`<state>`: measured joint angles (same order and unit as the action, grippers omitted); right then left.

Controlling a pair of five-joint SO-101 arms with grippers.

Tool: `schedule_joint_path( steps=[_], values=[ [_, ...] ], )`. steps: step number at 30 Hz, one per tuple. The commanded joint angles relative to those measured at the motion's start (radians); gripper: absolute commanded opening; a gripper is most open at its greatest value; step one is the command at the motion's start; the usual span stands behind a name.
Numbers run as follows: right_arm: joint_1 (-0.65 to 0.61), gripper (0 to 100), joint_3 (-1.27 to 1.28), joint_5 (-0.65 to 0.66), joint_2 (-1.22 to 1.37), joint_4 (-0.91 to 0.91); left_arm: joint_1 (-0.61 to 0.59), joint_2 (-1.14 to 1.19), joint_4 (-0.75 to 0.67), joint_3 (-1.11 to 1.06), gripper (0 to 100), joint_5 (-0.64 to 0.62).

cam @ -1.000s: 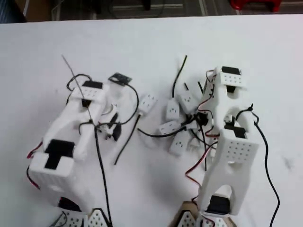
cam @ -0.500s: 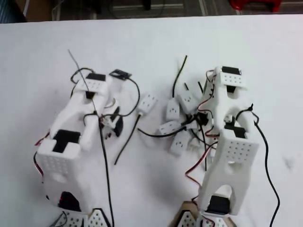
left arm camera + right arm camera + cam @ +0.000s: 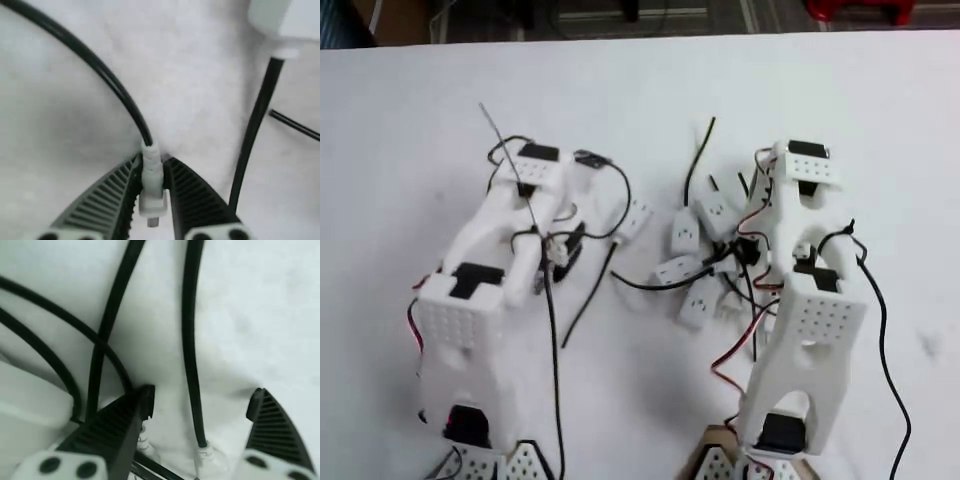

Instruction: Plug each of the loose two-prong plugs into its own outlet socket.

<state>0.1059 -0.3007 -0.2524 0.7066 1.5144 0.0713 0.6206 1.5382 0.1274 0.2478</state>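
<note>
The left arm (image 3: pixel 485 300) is seen stretched forward, its wrist tipped downward. The left gripper (image 3: pixel 152 162) is held closed, its ribbed fingers (image 3: pixel 112 200) pressed against either side of a white plug (image 3: pixel 151 192). The right arm (image 3: pixel 805 310) is stretched forward and pitched down. The right gripper (image 3: pixel 202 400) is held wide open, its dark fingertips (image 3: pixel 262 415) kept well apart.

White table (image 3: pixel 410 90), loaded.
Outlet sockets (image 3: pixel 692 262) lie clustered; a single socket (image 3: pixel 634 218) and black cables (image 3: pixel 588 295) lie just beside the cluster.
</note>
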Motion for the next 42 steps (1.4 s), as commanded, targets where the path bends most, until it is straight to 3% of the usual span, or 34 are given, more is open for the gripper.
schedule_joint_path(
  steps=[1, 7, 15, 20, 28, 35, 38, 42],
  values=[
    [0.002, 30.8, 0.002, 0.005, 0.002, -0.041, -0.005, 0.021, 0.026, 0.057, 2, -0.012],
    [0.002, 30.8, 0.0, 0.005, 0.002, -0.041, 0.042, -0.067, 0.1, 0.133, 2, -0.014],
    [0.002, 30.8, -0.002, 0.005, 0.002, -0.041, 0.134, -0.513, 0.072, 0.051, 2, -0.164],
    [0.001, 30.8, -0.002, 0.005, 0.004, -0.042, 0.199, -0.868, -0.083, -0.167, 2, -0.344],
    [-0.01, 30.8, -0.003, 0.005, 0.004, -0.042, 0.234, -1.31, -0.491, -0.644, 2, -0.535],
    [-0.01, 30.8, -0.002, 0.005, 0.004, -0.042, 0.232, -1.366, -0.531, -0.707, 2, -0.712],
    [-0.01, 30.8, -0.002, 0.005, 0.004, -0.042, 0.242, -1.366, -0.539, -0.707, 2, -0.89],
    [-0.01, 30.8, -0.002, 0.005, 0.004, -0.042, 0.262, -1.366, -0.585, -0.686, 2, -1.387]
  ],
)
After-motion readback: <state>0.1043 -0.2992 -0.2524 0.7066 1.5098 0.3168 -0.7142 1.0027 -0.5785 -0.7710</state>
